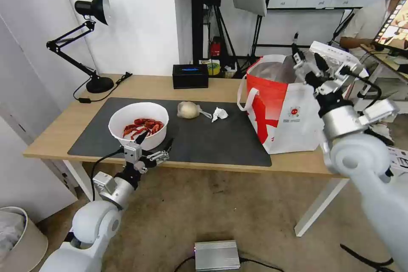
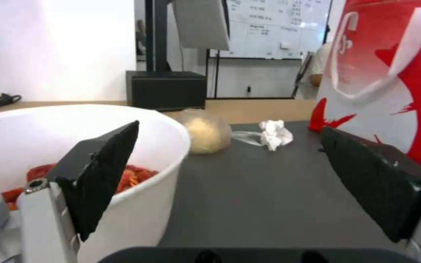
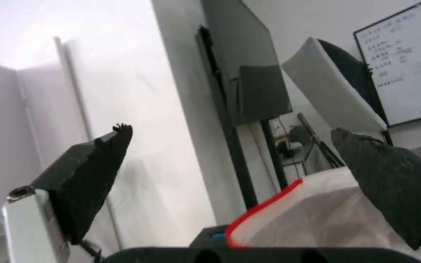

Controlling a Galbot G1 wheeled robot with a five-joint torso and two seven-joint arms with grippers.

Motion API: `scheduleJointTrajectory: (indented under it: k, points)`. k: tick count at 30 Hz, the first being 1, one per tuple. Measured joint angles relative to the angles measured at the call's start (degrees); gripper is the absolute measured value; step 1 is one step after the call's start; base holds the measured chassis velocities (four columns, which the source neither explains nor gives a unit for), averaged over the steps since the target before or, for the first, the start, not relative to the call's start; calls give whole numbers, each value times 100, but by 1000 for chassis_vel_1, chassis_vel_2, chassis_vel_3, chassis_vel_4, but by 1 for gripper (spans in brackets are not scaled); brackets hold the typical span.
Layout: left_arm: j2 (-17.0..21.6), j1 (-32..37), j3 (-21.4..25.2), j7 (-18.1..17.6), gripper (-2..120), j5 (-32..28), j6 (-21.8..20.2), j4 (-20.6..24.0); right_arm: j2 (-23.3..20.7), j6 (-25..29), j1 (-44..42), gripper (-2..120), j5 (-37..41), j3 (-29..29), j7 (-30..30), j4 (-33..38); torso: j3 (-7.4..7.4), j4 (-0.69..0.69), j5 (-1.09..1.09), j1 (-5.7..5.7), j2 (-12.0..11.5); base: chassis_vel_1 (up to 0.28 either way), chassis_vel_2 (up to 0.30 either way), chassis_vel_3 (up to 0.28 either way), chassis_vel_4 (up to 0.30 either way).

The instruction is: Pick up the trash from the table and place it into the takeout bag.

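Fingers of the left gripper (image 1: 156, 142) gape wide at six o'clock of the white bowl (image 1: 138, 124), empty; I'm too far right to straddle its rim squarely. Right gripper (image 1: 307, 57), spread, hovers over the takeout bag (image 1: 284, 108).

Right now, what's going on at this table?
A two-armed robot is clearing trash into a takeout bag. Its left pincer is open at the near edge of the table, one finger over the rim of the white bowl. The right pincer hangs open above the bag's mouth, holding nothing. A wrapped lump and a tissue lie on the mat.
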State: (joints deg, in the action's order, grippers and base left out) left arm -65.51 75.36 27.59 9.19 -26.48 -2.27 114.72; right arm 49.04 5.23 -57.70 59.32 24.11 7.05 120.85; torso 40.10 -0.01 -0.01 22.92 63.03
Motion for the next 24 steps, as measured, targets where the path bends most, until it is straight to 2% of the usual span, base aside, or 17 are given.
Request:
scheduleJointTrajectory:
  k: [6,9,15,24]
  points:
    - [-25,39,141,-133,100,5,-14,-17,315,74,-614,100,-683,4,-138,123,0,1,0,0,0,0,0,0,0]
    - [-33,64,233,-177,100,8,-20,-49,526,178,-1032,100,-1346,8,-244,121,0,1,0,0,0,0,0,0,0]
    - [-38,89,321,-197,100,13,-33,-71,785,309,-1466,100,-2152,29,-270,65,0,1,1,0,0,0,0,0,0]
    - [-107,118,413,-201,100,54,-37,-146,1196,399,-2045,100,-3067,-10,211,-75,0,1,0,0,-1,0,0,0,0]
